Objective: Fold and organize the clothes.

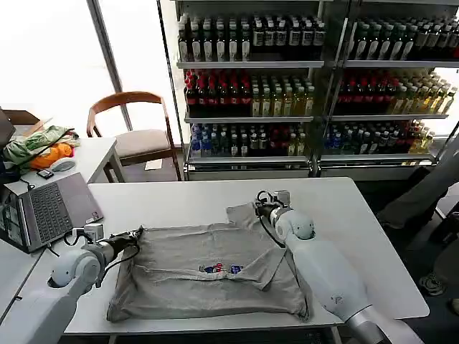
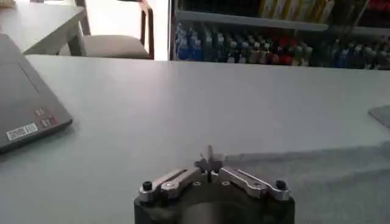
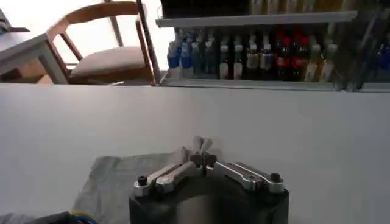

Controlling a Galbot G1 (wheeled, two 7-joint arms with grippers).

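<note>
A light grey shirt point(image 1: 208, 276) with a small printed graphic lies partly folded on the white table point(image 1: 179, 201). My left gripper point(image 1: 138, 233) sits at the shirt's far left corner, shut on a pinch of the fabric. In the left wrist view that gripper point(image 2: 209, 159) has its jaws together with a sliver of cloth standing up between them, and the grey shirt point(image 2: 329, 176) trails off to one side. My right gripper point(image 1: 257, 206) is at the raised sleeve corner on the far right. The right wrist view shows it point(image 3: 200, 151) shut on a tuft of the shirt point(image 3: 116, 176).
An open laptop point(image 1: 50, 209) rests on the neighbouring desk at the left, with a green-and-orange fabric heap point(image 1: 39, 147) behind it. A wooden chair point(image 1: 136, 136) and shelves of bottles point(image 1: 287, 86) stand beyond the table. Bare tabletop lies behind and to the right of the shirt.
</note>
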